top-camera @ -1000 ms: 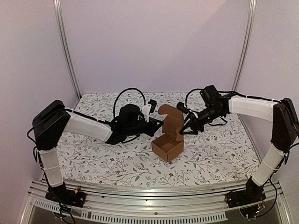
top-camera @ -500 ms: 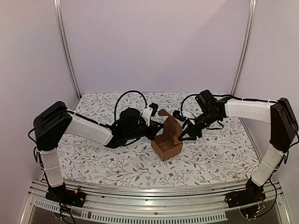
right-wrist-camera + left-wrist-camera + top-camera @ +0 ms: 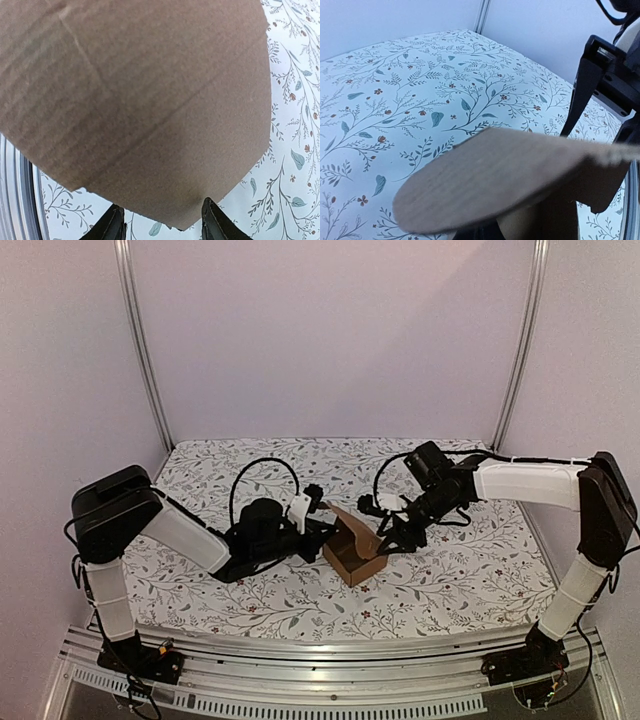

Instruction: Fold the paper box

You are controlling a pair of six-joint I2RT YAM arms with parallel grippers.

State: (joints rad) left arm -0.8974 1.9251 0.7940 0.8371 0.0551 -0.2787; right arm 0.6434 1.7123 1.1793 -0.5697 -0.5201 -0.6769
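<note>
The lid flap (image 3: 357, 527) has swung from upright to a slant over the paper box (image 3: 350, 564), which sits mid-table (image 3: 460, 585) with its walls already standing. The clenched left pincer (image 3: 324, 527) is close at its nine o'clock. At two o'clock the right pincer (image 3: 387, 540), jaws parted and apparently gripping nothing, presses the flap; closing and tucking it remain.

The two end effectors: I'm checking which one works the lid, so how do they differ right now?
The left end effector is shut; the right end effector has its fingers apart. The left end effector sits at the left of the paper box, the right end effector at its right, by the tilted lid flap. Both are close to the box.
</note>
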